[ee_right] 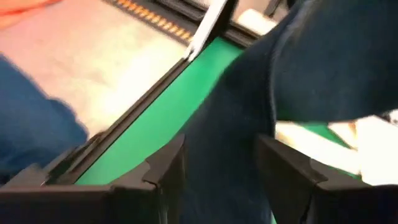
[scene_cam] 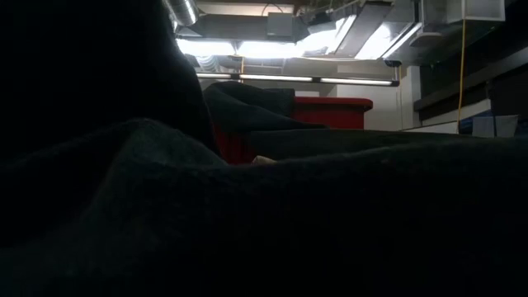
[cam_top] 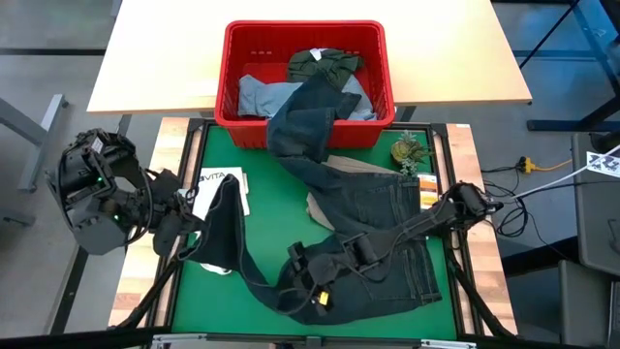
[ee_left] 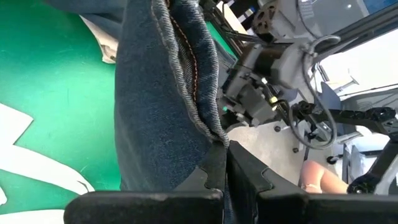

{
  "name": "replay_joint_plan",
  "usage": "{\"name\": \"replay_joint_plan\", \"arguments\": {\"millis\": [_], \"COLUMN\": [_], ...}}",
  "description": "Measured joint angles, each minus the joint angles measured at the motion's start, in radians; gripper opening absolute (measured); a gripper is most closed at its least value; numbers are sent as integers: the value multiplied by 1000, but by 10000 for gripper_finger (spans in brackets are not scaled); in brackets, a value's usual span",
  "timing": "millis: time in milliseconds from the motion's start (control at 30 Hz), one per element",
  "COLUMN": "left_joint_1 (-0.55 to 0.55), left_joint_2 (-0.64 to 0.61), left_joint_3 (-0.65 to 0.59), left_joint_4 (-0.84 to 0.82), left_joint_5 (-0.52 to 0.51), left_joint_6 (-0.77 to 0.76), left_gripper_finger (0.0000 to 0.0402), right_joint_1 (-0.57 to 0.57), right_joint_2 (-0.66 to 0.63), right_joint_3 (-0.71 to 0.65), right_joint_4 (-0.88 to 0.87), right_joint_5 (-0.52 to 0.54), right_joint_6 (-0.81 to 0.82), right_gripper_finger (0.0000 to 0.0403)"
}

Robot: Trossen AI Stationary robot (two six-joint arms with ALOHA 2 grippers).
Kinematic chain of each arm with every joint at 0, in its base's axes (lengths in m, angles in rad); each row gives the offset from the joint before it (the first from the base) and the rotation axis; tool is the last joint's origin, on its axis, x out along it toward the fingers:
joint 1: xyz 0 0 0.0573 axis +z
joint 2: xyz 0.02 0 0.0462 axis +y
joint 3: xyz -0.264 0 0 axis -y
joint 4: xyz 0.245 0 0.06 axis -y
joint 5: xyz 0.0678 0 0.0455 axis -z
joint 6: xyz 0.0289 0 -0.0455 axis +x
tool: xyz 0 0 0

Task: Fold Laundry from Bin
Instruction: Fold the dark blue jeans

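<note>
Dark navy jeans (cam_top: pixel 387 228) trail from the red bin (cam_top: pixel 305 82) across the green mat. One leg (cam_top: pixel 237 242) runs toward the near left and rises to my left gripper (cam_top: pixel 205 218), which is shut on it. My right gripper (cam_top: pixel 308 291) is open, low over the near middle of the mat. Its fingers stand on either side of a band of the dark denim (ee_right: pixel 217 155). A green piece (cam_top: pixel 325 63) and a grey piece (cam_top: pixel 262 95) lie in the bin. Beige trousers (cam_top: pixel 334 170) show under the jeans. My left gripper pinches a stitched, seamed edge of the jeans leg (ee_left: pixel 211 134) between its two shut fingers (ee_left: pixel 214 168). The denim is lifted off the mat there and hangs down past the fingers. My right gripper: I cannot tell whether its fingers (ee_right: pixel 166 168) touch the denim between them.
A white tote bag (cam_top: pixel 221 184) lies on the mat's left under the raised leg. A small green plant (cam_top: pixel 409 150) and an orange tag (cam_top: pixel 427 189) sit at the far right. The mat's black frame (ee_right: pixel 134 127) runs close to my right gripper. Dark cloth fills the low view.
</note>
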State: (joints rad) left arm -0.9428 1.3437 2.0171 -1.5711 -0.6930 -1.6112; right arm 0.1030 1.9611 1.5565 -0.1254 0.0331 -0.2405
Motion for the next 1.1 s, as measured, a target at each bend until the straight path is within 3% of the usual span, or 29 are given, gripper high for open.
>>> {"name": "replay_joint_plan", "arguments": {"millis": [133,300,633,833,1000,1100], "left_joint_1": [9,10,10,10,10,9], "left_joint_2": [1,3,4,4,4,4], "left_joint_3": [0,-2,-2,-2,-2,-2], "left_joint_4": [0,0,0,0,0,0], "left_joint_5": [-1,-1,-1,-1,-2,1], "left_joint_6": [0,0,0,0,0,-8], "left_gripper_finger": [0,0,0,0,0,0], "right_joint_1": [-40,-76,-105,-104,-104,-103], "right_joint_2": [19,26,30,49,82,94], "right_joint_3": [1,-1,-1,-1,1,-1], "right_joint_4": [17,-3,-141,-119,-87,-91], "right_joint_5": [-12,-142,-106,-144,-280,-275], "right_joint_6": [0,17,53,52,24,24], "right_gripper_finger": [186,186,186,186,186,167]}}
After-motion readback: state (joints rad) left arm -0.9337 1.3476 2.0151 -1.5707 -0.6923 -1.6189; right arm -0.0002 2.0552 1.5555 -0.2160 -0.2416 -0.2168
